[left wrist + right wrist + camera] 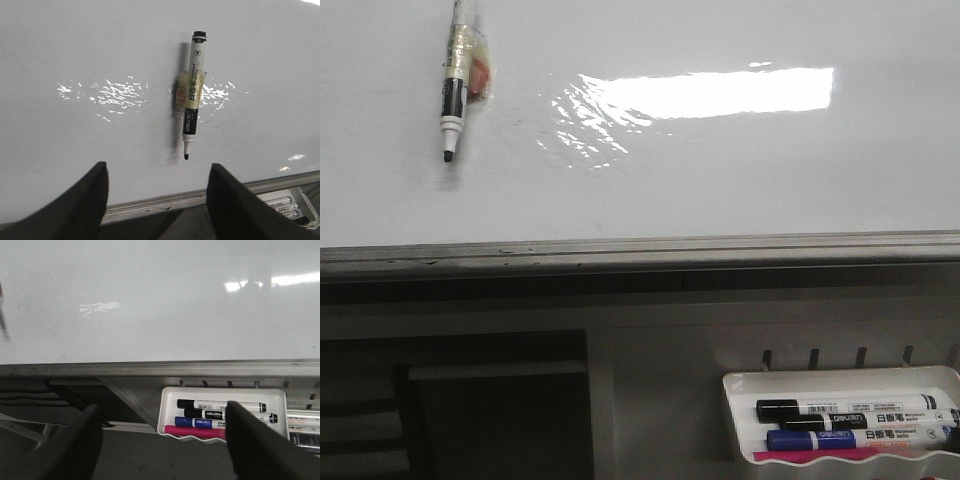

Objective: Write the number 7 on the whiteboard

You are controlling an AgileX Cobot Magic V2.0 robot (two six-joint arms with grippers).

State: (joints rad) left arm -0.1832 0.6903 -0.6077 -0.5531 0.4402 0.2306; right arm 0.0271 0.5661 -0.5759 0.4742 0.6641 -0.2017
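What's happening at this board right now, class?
Nothing is being handled. An uncapped marker is taped to the whiteboard, tip down, and the board shows no writing yet. The left tool is open below the marker. The right tool is open near the tray of spare markers.

Front and both wrist views face the whiteboard (720,180) closely; front and right share the marker tray (740,385).

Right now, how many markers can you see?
At least 5: one marker taped on the whiteboard, four in the tray: two black, one blue, one pink. More may be hidden.
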